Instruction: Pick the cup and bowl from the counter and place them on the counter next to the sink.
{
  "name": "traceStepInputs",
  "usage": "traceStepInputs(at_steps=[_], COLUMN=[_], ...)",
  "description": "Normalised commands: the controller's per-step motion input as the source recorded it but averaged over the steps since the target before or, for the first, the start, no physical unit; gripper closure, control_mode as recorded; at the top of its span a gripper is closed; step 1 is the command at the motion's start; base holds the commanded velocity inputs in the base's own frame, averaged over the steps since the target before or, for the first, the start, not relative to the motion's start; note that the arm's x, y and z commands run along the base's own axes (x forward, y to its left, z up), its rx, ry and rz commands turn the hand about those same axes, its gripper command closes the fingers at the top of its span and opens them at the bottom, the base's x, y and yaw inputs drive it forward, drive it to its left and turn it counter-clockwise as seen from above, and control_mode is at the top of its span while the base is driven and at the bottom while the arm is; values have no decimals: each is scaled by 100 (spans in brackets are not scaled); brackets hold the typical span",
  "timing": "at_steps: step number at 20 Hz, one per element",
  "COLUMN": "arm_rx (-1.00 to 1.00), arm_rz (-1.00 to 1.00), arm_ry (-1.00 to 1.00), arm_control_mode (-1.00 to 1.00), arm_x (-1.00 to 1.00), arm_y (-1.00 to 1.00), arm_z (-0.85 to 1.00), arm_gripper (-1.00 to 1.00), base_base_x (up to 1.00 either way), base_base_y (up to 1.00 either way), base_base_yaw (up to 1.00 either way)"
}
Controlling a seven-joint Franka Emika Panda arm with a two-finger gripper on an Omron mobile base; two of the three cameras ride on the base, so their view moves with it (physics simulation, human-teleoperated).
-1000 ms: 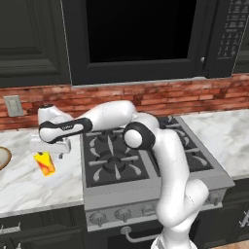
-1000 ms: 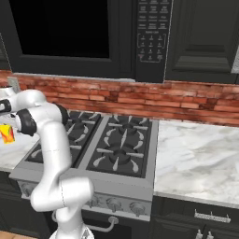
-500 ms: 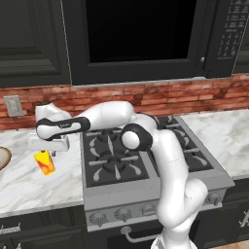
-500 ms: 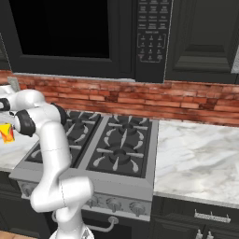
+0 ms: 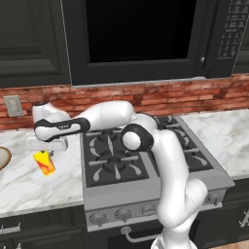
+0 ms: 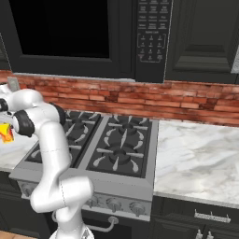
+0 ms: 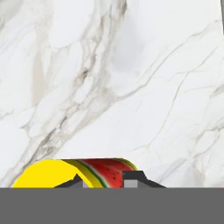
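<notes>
Cup (image 5: 44, 162) directly under tool (image 5: 47, 151), jaws clamped on rim.

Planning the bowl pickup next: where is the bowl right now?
In the left base view, the bowl sits at the far left edge on the counter, left of the cup.

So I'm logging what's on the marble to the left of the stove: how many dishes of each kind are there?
Cups: 1, the yellow cup, under the end effector.
Bowls: 1, the tan bowl, cut off at the picture's left edge.
Total: 2 dishes on the counter.
</notes>
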Motion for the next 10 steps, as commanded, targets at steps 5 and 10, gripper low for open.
traceStepInputs(at_steps=[5, 10], arm_rx=[5, 7], arm_rz=[8, 7], arm_ry=[-20, -12], arm_control_mode=[-100, -100], arm_x=[-58, -83], arm_y=[-24, -41], arm_z=[30, 46], arm_gripper=[100, 100], base_base_x=[0, 0], base_base_y=[0, 0], base_base_yaw=[0, 0])
